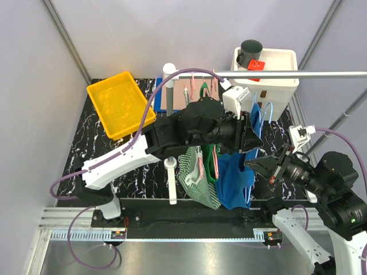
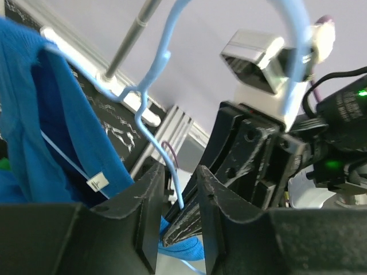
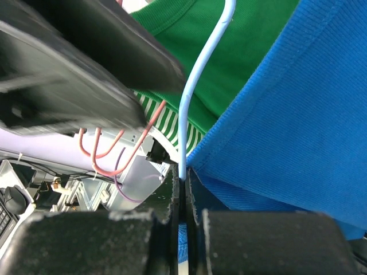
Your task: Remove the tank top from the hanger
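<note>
The blue tank top (image 1: 235, 177) hangs on a light blue wire hanger (image 1: 259, 114) that is off the metal rail (image 1: 298, 74). My left gripper (image 1: 250, 134) reaches in at the hanger from the left. In the left wrist view its jaws (image 2: 179, 172) are open, with the hanger wire (image 2: 152, 74) running down between them untouched and the tank top (image 2: 46, 114) to their left. My right gripper (image 1: 261, 166) is shut on the hanger wire (image 3: 192, 97) just where the tank top's strap (image 3: 298, 114) meets it (image 3: 183, 180). Blue fabric shows between its fingers lower down.
A green garment (image 1: 207, 166) and a green-striped one (image 1: 195, 180) hang on pink hangers (image 1: 192, 80) just left of the tank top. A yellow bin (image 1: 120, 103) sits at back left, a white box (image 1: 275, 80) with a black cup (image 1: 250, 51) at back right, a white post (image 1: 170, 114) at centre.
</note>
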`<state>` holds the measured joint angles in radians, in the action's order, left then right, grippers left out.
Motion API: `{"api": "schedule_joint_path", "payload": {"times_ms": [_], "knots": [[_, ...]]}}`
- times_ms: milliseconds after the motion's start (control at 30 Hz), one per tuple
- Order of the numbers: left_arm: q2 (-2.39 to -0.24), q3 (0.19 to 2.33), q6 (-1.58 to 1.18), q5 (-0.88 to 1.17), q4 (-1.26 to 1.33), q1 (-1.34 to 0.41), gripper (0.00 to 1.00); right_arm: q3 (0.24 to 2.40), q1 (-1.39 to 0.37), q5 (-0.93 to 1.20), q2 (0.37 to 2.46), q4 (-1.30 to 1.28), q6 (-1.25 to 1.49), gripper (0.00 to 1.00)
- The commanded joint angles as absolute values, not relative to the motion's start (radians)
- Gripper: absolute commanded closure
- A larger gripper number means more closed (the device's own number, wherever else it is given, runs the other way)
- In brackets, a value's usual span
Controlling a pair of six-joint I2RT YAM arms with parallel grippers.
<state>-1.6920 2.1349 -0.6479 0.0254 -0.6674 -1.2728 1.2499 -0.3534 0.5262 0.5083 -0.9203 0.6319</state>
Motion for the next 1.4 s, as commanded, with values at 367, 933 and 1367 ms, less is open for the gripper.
{"api": "schedule_joint_path", "payload": {"times_ms": [367, 933, 1367], "knots": [[-1.747, 2.151, -0.715, 0.097, -0.618, -1.23, 0.69, 1.193, -0.357, 0.617, 0.506, -0.732, 0.63, 1.0], [-1.632, 2.04, -0.595, 0.094, -0.603, -1.2, 1.0, 1.34, -0.357, 0.436, 0.465, -0.992, 0.79, 0.32], [-1.597, 2.013, -0.641, 0.173, -0.604, -1.189, 1.0, 1.454, -0.357, 0.181, 0.658, -0.91, 0.976, 0.54]]}}
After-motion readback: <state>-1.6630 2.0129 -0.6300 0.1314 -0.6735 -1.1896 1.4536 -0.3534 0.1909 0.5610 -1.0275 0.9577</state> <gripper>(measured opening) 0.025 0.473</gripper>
